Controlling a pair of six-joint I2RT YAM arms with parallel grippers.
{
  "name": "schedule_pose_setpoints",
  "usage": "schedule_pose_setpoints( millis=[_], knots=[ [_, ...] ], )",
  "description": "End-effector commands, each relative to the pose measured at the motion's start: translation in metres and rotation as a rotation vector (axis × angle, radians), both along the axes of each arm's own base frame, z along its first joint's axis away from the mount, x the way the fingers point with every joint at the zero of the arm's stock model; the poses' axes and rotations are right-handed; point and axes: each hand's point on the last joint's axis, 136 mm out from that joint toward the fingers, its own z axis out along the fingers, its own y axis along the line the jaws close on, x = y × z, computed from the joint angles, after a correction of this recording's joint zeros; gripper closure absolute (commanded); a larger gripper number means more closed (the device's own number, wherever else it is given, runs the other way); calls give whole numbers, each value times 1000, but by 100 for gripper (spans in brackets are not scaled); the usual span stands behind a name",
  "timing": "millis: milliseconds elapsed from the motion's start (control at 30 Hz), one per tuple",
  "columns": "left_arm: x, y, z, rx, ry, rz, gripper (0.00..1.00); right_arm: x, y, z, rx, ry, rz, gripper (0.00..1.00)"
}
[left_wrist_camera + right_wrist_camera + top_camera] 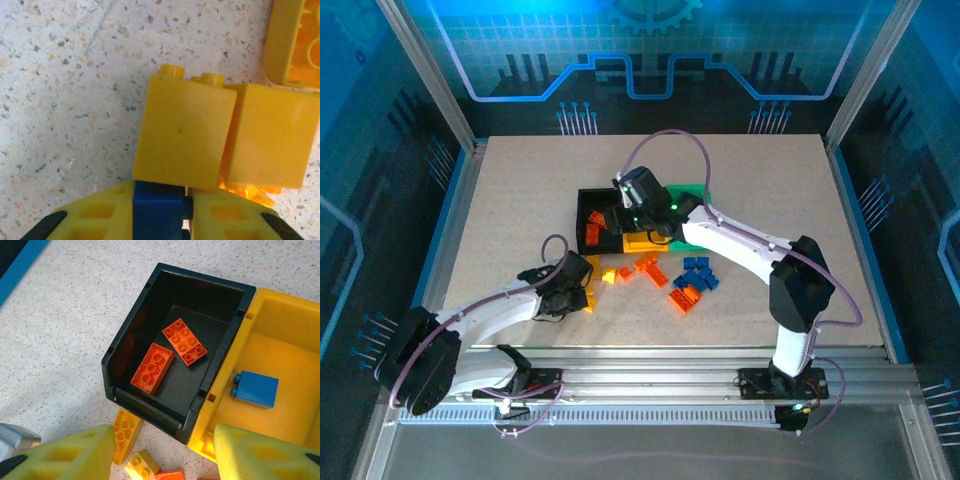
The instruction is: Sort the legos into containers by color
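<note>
Fingers (pixel 95 220) of the left gripper (pixel 162 196), moulded in yellow plastic, are pressed together on what we take to be a small blue plastic brick (pixel 157 212). Just beyond the fingertips lies a square yellow plastic brick (pixel 182 135), its studs pointing away from the gripper, with a second yellow brick (pixel 270 137) close against its right side. From above, we see this gripper low over the speckled table (pixel 520 200) at the left end of the loose pile of orange, yellow and blue bricks (pixel 652 268).

The right gripper (pixel 162 437) hangs above the containers with its fingers spread and nothing between them. Below it, the black plastic bin (pixel 120 367) holds two orange bricks (pixel 152 367), and the yellow plastic bin (pixel 280 310) pressed against its right side holds one blue brick (pixel 255 389). A green plastic bin (pixel 695 190) stands at the right end of the row.

We judge that the gripped brick belongs with the blue one, so the yellow bin matters most: it lies farther from the arm bases than the left gripper and to its right, in the middle of the row. The right arm is nearer that bin, but the left arm holds the brick. We cannot tell which way the gripped brick's long axis runs
</note>
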Motion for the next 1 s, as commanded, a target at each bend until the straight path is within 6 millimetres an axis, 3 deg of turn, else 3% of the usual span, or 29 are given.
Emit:
schedule_pose_setpoints(
  millis=[0, 233, 367, 467, 700, 833, 967],
  knots=[
    [-6, 3, 11, 18, -16, -8, 78, 3, -13, 22, 43, -48, -45, 44],
    [-27, -4, 41, -44, -25, -25, 88, -5, -41, 13, 47, -22, -96, 44],
    [-12, -24, 81, -104, -105, -72, 88, -13, -71, 1, 37, 5, -156, 44],
    [21, -56, 111, -136, -172, -133, 88, -22, -101, -12, 16, 32, -219, 45],
    [119, -149, 156, -190, -294, -248, 89, -52, -167, -23, -31, 60, -331, 44],
    [172, -182, 153, -147, -300, -269, 89, -72, -194, -26, -32, 76, -367, 44],
    [211, -195, 137, -114, -278, -251, 89, -91, -212, -35, -50, 95, -378, 43]
  ],
)
